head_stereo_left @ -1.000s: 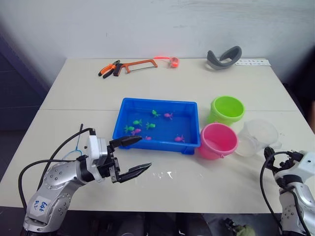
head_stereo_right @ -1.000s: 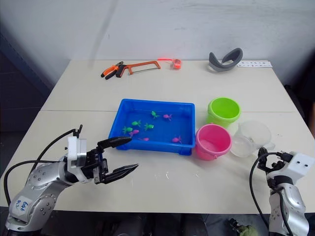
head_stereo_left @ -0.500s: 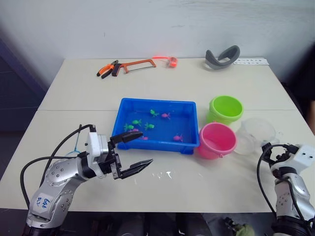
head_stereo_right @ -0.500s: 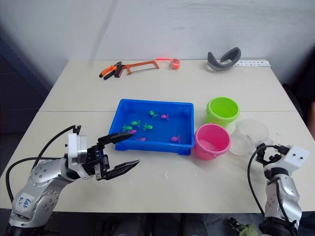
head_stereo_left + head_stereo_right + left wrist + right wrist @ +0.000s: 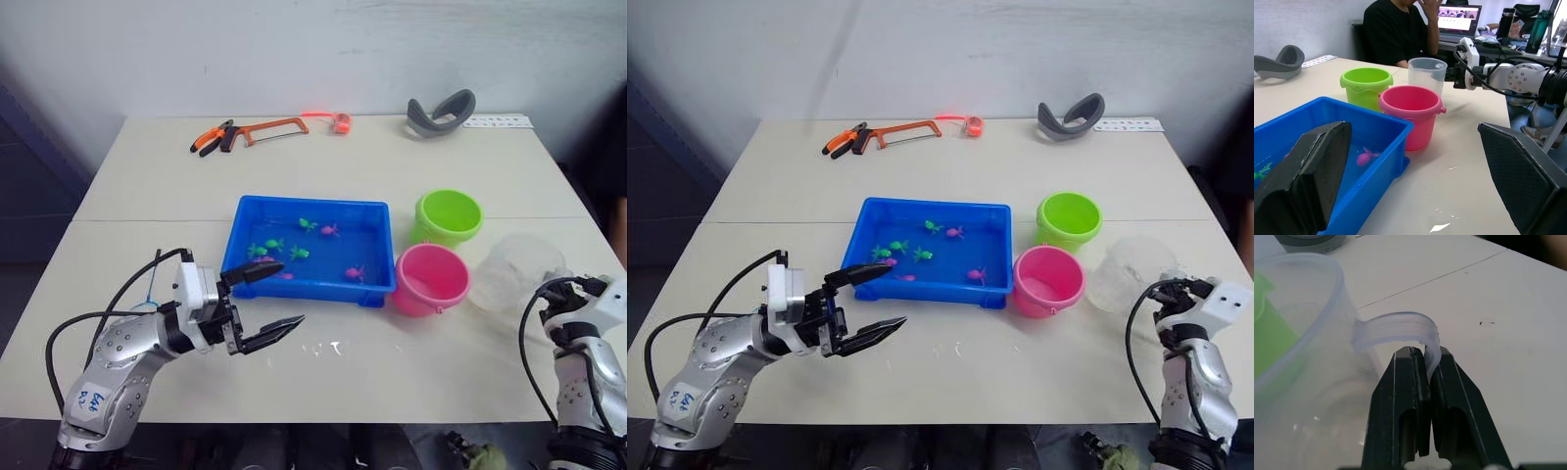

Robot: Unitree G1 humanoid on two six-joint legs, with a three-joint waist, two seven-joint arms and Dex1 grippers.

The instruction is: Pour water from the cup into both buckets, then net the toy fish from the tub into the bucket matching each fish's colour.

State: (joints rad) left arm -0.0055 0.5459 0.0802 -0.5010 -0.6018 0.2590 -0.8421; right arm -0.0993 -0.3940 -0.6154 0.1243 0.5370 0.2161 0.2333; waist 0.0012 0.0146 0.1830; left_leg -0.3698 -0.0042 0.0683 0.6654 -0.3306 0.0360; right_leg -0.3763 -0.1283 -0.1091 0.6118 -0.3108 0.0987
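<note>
The clear cup (image 5: 514, 269) stands at the table's right edge, beside the pink bucket (image 5: 433, 277) and the lime green bucket (image 5: 449, 215). My right gripper (image 5: 1425, 355) is shut on the cup's curved handle (image 5: 1400, 328); it also shows at the cup's right side (image 5: 1176, 287). The blue tub (image 5: 304, 203) holds water and several small toy fish, some green (image 5: 299, 253), some pink (image 5: 355, 272). My left gripper (image 5: 292, 293) hangs open by the tub's front left corner, holding nothing.
A hacksaw and pliers (image 5: 255, 130), an orange tape roll (image 5: 343, 121) and a grey curved pad (image 5: 441, 113) lie at the table's far edge. Wet spots (image 5: 328, 345) mark the table in front of the tub. A person (image 5: 1400, 29) sits beyond the table's right side.
My right gripper has gone from open to shut on the cup's handle, and the cup still stands upright. The left arm has hardly moved.
</note>
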